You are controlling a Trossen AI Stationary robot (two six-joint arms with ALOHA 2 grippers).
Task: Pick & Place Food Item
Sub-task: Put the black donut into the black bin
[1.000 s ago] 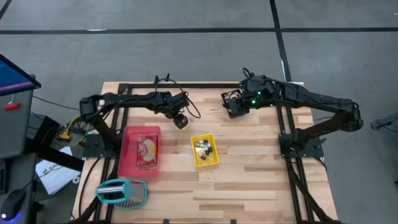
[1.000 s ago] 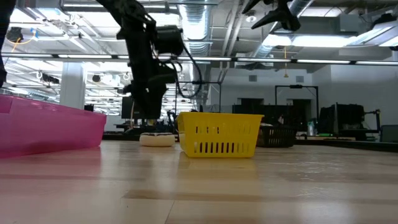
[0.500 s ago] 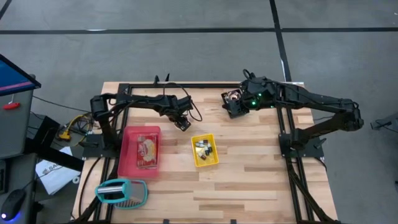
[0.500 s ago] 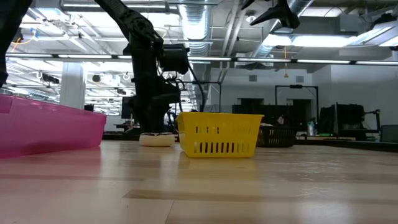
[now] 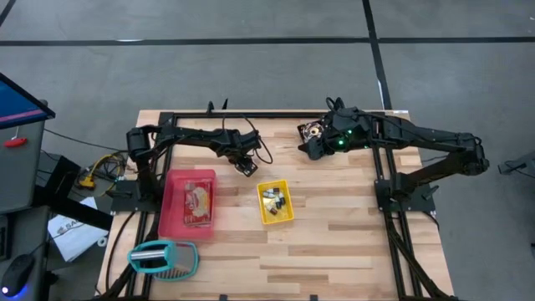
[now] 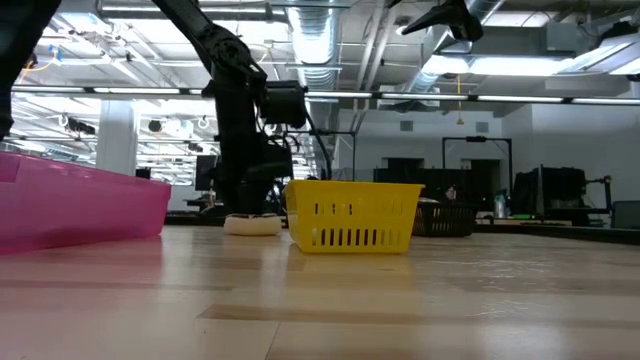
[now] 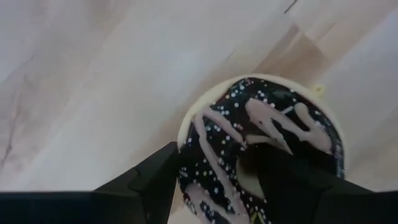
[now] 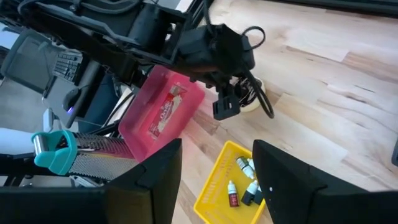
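Note:
A chocolate-iced donut (image 7: 273, 118) with white drizzle lies flat on the wooden table (image 5: 334, 217), left of the yellow basket (image 6: 352, 213). My left gripper (image 7: 217, 186) points down over it, open. One finger stands at the donut's outer rim and the other over its ring near the hole. In the high view the gripper (image 5: 247, 166) covers the donut. My right gripper (image 5: 309, 149) hangs open high over the table's far side, with nothing between its fingers (image 8: 217, 180). My left gripper comes at the donut from above, its fingers on either side of one part of the ring (image 7: 205, 155). Whether the fingers (image 7: 158, 180) touch the icing, I cannot tell. The donut lies flat on the table.
A pink bin (image 5: 171, 219) holding a food packet (image 5: 198, 201) lies near the left edge. The yellow basket (image 5: 275, 219) with small bottles sits mid-table. A teal-handled grater (image 5: 163, 257) lies at the near left. Bare wood spreads right of the basket.
My left gripper has come down over the donut and shifted slightly toward the table's right edge, so it now covers the donut in the high view. Its finger gap looks unchanged. The donut has stayed in place.

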